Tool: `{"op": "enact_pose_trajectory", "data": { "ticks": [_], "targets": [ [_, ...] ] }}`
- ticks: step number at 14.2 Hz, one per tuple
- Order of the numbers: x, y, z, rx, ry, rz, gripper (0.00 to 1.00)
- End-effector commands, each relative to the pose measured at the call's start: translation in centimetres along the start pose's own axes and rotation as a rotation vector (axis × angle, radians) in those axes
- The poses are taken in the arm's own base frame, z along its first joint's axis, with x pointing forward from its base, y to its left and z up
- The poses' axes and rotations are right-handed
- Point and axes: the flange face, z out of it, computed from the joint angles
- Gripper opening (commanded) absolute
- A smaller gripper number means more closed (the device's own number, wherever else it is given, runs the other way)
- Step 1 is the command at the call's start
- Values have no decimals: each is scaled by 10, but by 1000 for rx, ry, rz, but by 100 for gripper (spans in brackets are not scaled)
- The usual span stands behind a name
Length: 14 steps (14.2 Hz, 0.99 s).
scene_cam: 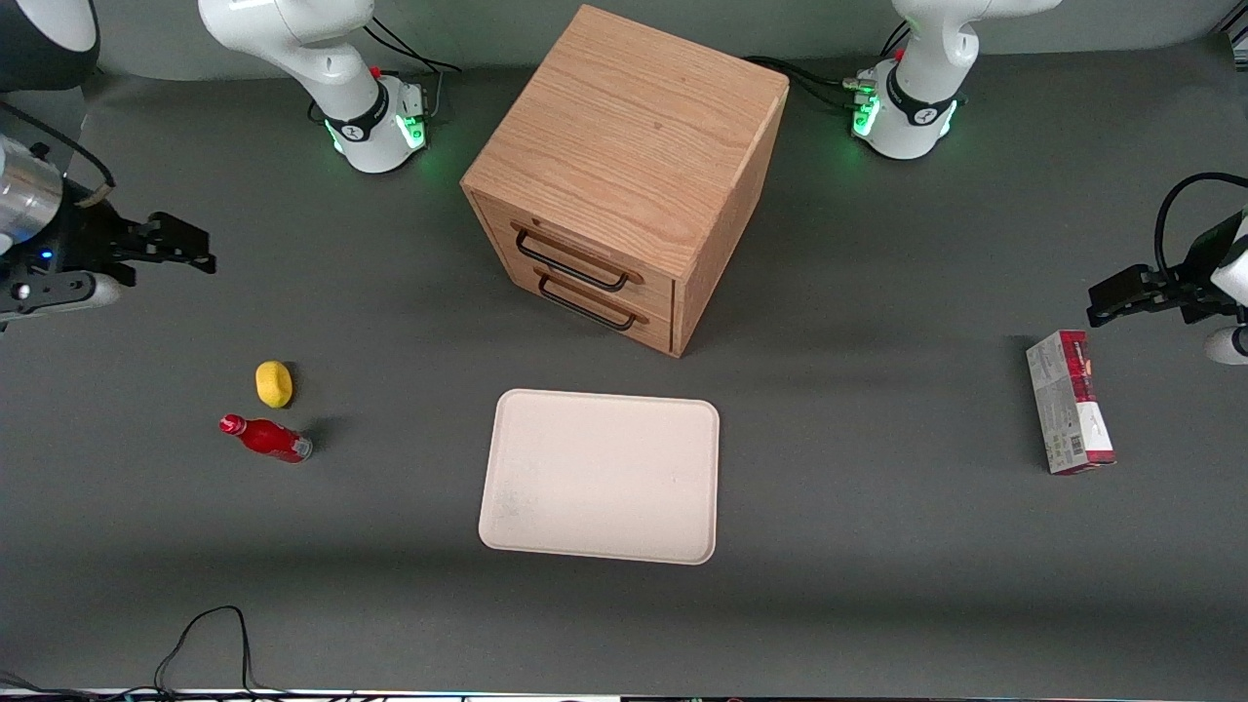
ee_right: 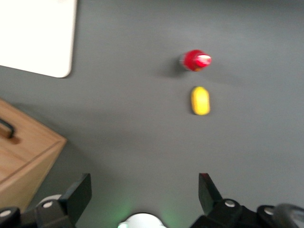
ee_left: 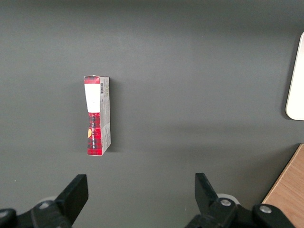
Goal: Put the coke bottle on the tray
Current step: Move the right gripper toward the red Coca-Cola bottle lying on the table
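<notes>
**Small red bottle awaits pickup as arm hangs above the counter**

Nearest the front camera, the cream tray [scene_cam: 599, 475] sits flat and bare on the grey counter [scene_cam: 877, 585], its low rim and rounded corners unobstructed; toward the working arm's end, well apart from the tray, the coke bottle [scene_cam: 265, 438] stands upright, red cap on top, clear base on the counter; just beside it, slightly farther from the camera, rests a yellow lemon-like lump [scene_cam: 274, 383]; a red-and-white carton [scene_cam: 1069, 402] lies toward the parked arm's end; farther back stands the wooden drawer cabinet [scene_cam: 624, 175], both drawers shut. The end effector [scene_cam: 180, 246] hangs in the air farther from the camera than the bottle, nothing between its fingers; the wrist view shows the fingers [ee_right: 78, 194] spread wide, with the bottle [ee_right: 195, 60] and lump [ee_right: 200, 100] ahead of them. The bottle looks light, rigid and smooth; being round, it would likely tip or squirt out if pinched off-centre; the safest hold appears to be across the red body at mid-length, fingers straddling its long axis, clear of the tapering neck and of the neighbouring lump.
</notes>
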Motion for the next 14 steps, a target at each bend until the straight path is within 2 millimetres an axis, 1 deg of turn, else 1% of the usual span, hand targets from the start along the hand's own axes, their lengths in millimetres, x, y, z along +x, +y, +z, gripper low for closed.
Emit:
{"op": "enact_pose_trajectory", "data": {
  "ticks": [1,2,3,4,9,11,12,14],
  "targets": [
    [33,70,-12,-38,15,-26,100],
    [53,74,-19,-44,13,-42,100],
    [64,79,-15,-45,-17,-38,100],
    [70,78,-12,-48,-25,-37,100],
    [71,74,-10,-35,-25,-41,100],
    [73,73,-6,-26,-30,-46,100],
    [76,72,-2,-17,-35,-48,100],
    [80,73,23,30,-53,-51,100]
  ]
}}
